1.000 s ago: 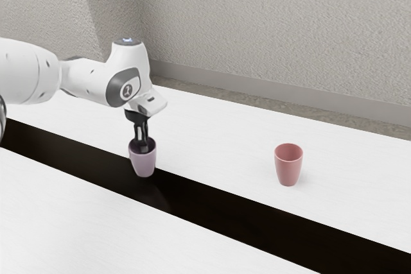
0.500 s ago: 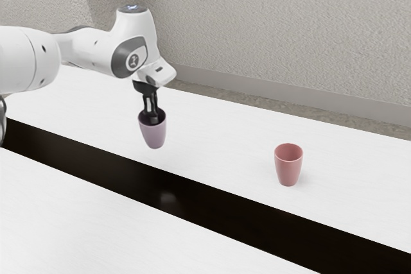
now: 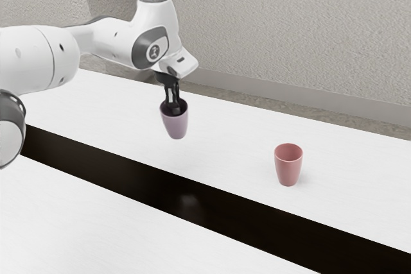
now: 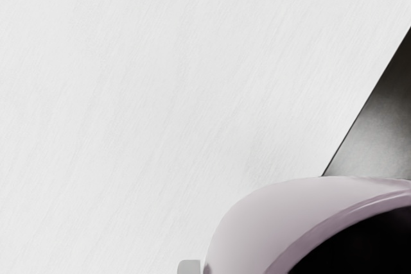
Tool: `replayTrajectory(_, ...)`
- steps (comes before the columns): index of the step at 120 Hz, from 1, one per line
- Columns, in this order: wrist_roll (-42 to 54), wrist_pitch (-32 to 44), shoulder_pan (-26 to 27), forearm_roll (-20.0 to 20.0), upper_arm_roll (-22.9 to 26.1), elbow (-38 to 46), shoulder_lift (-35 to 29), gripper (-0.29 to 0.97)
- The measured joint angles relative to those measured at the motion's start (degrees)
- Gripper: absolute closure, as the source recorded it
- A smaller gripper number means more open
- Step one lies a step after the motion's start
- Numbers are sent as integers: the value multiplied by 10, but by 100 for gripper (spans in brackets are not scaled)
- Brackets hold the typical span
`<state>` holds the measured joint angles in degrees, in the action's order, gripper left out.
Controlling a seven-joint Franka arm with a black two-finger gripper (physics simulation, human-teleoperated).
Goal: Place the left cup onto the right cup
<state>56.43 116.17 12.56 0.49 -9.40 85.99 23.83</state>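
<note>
From the side camera I see my arm (image 3: 96,43) reaching in from the exterior view's left, with the gripper (image 3: 171,102) pointing straight down. It is clamped on the rim of the lilac cup (image 3: 174,122), and the cup hangs from it in the air, well clear of the table (image 3: 359,178). The cup is upright, mouth up, perhaps tipped very slightly. It looks as if one finger sits inside the rim and the other outside, but the fingers are dark against the dark inside of the cup, so I can't be sure.

The pink cup (image 3: 288,164) stands upright on the white tabletop, well apart from the held cup, toward the exterior view's right and lower. Nothing touches it. A black strip (image 3: 257,222) runs across the table on the camera's side of both cups. A faint pale reflection lies on it below the lilac cup. Behind the table is a rough grey wall (image 3: 308,24).

In the wrist view the lilac cup's rim and outer wall (image 4: 270,222) sit right under my hand. Beneath it are the bare white tabletop and a corner of the black strip (image 4: 385,139).
</note>
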Motion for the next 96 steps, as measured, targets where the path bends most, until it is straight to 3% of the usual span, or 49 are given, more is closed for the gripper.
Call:
replayTrajectory(35, 0, -16, 34, -7, -7, -73, 37, 79)
replayTrajectory(96, -3, -20, 79, -22, -13, -118, 55, 79)
